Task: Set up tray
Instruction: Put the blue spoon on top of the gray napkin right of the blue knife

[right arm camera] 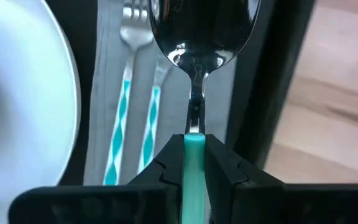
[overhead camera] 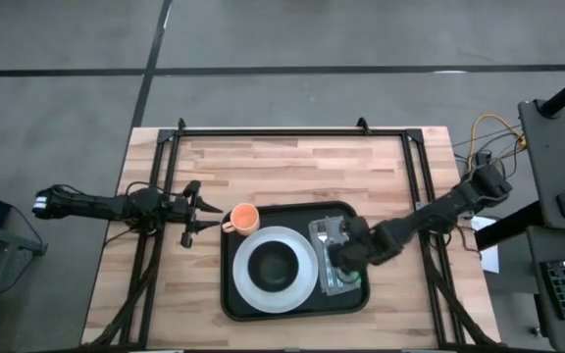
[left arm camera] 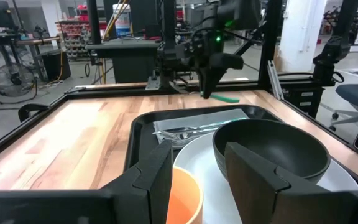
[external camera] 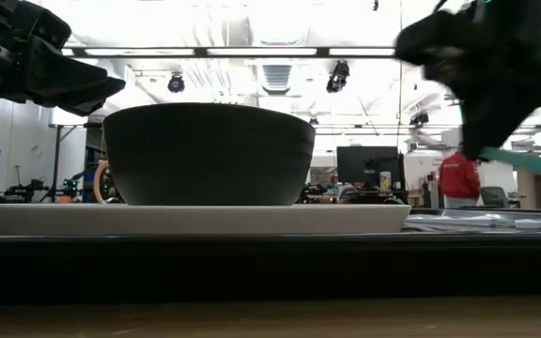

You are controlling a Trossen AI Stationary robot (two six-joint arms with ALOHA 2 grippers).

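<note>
Here, the black tray [overhead camera: 297, 306] sits on the near half of the wooden table [overhead camera: 292, 167], roughly centred. On it a white plate [overhead camera: 255, 281] carries a dark bowl [overhead camera: 275, 264], and to the right of the plate a grey napkin [overhead camera: 346, 281] lies inside the tray's right side.

The right gripper [right arm camera: 194, 155] hovers over that napkin, its fingers clamped tight on the teal handle of a spoon [right arm camera: 199, 37]. The spoon's shiny bowl hangs above the napkin, to the right of a fork [right arm camera: 129, 56] and a second teal-handled piece of cutlery [right arm camera: 154, 99] already lying there; whether the spoon touches the cloth cannot be told. From across the table the left wrist view shows the right gripper [left arm camera: 210, 74] with the teal handle jutting out to one side.

The left gripper [overhead camera: 204, 211] waits at the left of the tray, above the bare wood, with its fingers [left arm camera: 253, 174] partly parted and holding nothing. An orange cup [overhead camera: 244, 218] stands just in front of it, at the tray's far left corner beside the plate.

In the low view the bowl and plate fill the foreground, with a workshop room behind them.
</note>
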